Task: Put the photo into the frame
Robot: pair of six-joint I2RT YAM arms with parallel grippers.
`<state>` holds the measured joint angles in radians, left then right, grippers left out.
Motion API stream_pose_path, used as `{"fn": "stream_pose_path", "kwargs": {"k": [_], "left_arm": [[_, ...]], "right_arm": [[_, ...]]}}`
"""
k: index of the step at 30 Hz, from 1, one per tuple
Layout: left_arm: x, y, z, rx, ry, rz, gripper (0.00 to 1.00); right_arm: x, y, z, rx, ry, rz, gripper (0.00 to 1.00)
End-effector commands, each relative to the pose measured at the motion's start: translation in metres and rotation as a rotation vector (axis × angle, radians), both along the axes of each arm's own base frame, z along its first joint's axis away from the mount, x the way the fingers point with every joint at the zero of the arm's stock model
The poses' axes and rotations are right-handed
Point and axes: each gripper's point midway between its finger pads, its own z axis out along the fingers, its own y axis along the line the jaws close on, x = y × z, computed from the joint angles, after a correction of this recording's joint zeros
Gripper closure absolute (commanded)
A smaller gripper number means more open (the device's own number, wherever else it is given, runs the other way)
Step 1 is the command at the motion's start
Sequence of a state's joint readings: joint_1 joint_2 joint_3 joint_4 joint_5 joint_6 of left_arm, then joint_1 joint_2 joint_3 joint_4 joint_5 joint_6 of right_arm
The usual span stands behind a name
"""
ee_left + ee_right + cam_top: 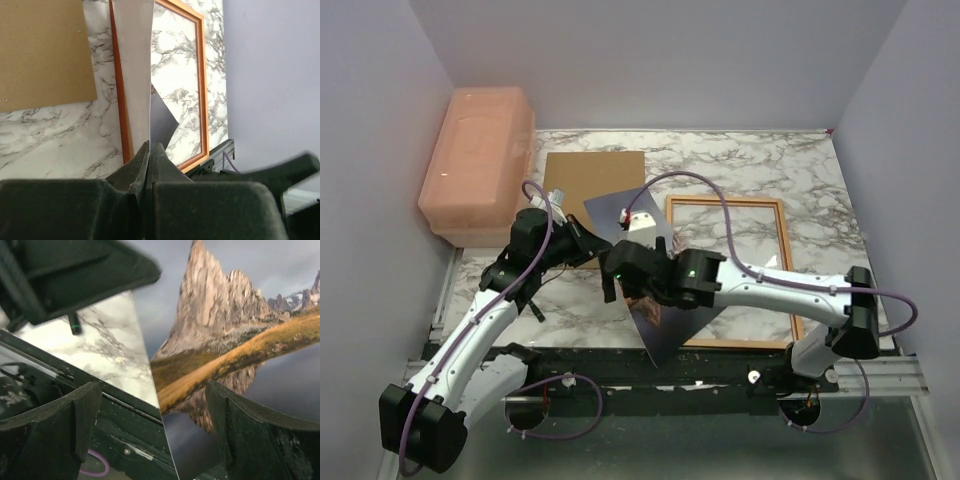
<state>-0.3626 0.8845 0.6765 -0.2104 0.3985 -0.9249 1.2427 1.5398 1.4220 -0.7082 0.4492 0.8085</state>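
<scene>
Photo [663, 338], pinched edge-on in closed left fingers [140, 162], right fingers [235, 425] spread wide at its edge: level it, square corners to frame [728, 203], lower gently.

From above, cannot see the near left corner of the frame [725, 200]: buried under the photo [672, 335] and the right arm [760, 285]. Cannot see the photo's middle either, under that same arm. Left of the frame, cannot follow the near edge of the brown board [590, 175], covered by photo and left arm [485, 320]. Through the left wrist camera, loses the frame's far end past the top edge, its left rail partly behind the photo. Through the right wrist camera, cannot name a dark blurred shape [75, 270].
</scene>
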Motion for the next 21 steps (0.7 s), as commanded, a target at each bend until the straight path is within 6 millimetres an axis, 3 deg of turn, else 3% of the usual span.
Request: {"fn": "stream_pose_path", "kwargs": {"k": [1,6,9,17,21], "left_arm": [[-0.008,0.012,-0.013,0.061,0.094,0.054,1.0],[-0.011,0.013,-0.005,0.045,0.082,0.061,1.0],[-0.012,0.013,-0.003,0.041,0.077,0.059,1.0],[-0.015,0.01,0.0,0.019,0.071,0.045,1.0],[-0.016,0.009,0.004,0.005,0.063,0.043,1.0]], "right_arm": [[-0.004,0.001,-0.009,-0.213,-0.154,-0.103,0.07],[-0.013,0.01,-0.023,-0.379,-0.258,-0.193,0.1],[-0.012,0.002,-0.024,-0.479,-0.315,-0.258,0.13],[-0.01,-0.006,-0.033,-0.508,-0.346,-0.278,0.2],[-0.01,-0.011,-0.039,-0.542,-0.355,-0.27,0.32]]}}
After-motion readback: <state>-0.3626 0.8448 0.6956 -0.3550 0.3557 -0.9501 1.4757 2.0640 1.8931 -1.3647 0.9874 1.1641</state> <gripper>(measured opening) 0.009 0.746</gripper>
